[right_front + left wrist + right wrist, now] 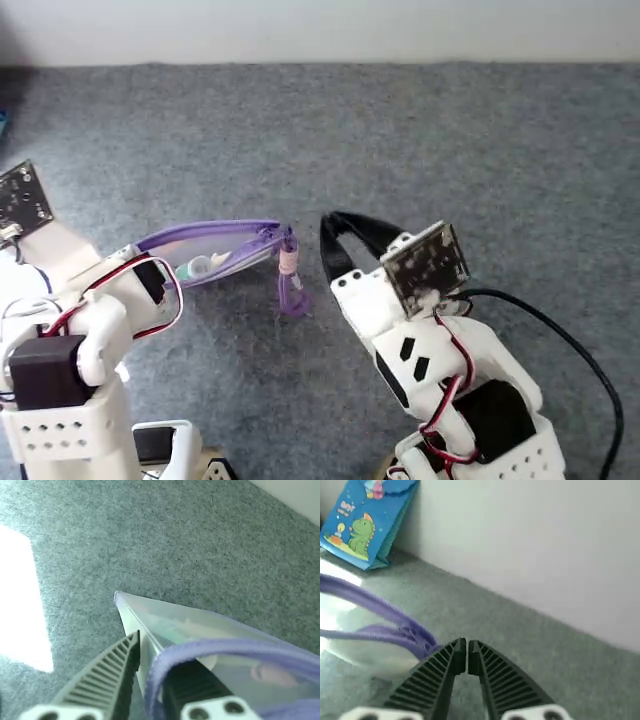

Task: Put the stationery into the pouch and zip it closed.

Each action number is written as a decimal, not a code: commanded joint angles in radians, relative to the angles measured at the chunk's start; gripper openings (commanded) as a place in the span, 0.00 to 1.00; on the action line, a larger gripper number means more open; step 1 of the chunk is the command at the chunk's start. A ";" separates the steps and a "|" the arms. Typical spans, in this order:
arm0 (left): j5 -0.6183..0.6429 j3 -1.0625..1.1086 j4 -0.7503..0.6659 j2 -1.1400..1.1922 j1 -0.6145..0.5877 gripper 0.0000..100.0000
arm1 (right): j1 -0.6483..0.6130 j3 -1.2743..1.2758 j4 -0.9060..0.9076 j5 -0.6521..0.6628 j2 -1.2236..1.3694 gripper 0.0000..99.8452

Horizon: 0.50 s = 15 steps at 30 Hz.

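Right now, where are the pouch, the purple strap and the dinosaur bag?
pouch (235,256): high view, clear side panel.
purple strap (291,290): high view, hanging loop end.
dinosaur bag (370,525): right wrist view, blue front.

Grey carpeted bench (450,140), bounded at far edge by plain white wall (320,30). Blue dinosaur-print paper bag (365,520) propped against wall. Bright patch of light (20,595) on grey covering.

Your right gripper (466,649) holds its black ridged fingers almost together, with nothing between them, over grey carpet (545,640). The clear, purple-rimmed pouch (362,647) is just beside the tips. A blue dinosaur gift bag (367,522) leans on the white wall (530,545).
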 commanded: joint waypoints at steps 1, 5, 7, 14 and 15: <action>0.009 -0.005 -0.043 -0.008 0.000 0.01 | 0.016 -0.058 0.163 -0.077 0.035 0.12; 0.009 -0.005 -0.043 -0.008 0.000 0.01 | -0.021 -0.060 0.223 -0.130 0.105 0.27; 0.009 -0.005 -0.043 -0.008 0.000 0.01 | -0.073 -0.060 0.216 -0.132 0.148 0.28; 0.009 -0.005 -0.043 -0.014 0.000 0.01 | -0.153 -0.055 0.093 -0.130 0.308 0.23; 0.009 -0.005 -0.043 -0.014 0.000 0.01 | -0.153 -0.055 0.073 -0.130 0.332 0.23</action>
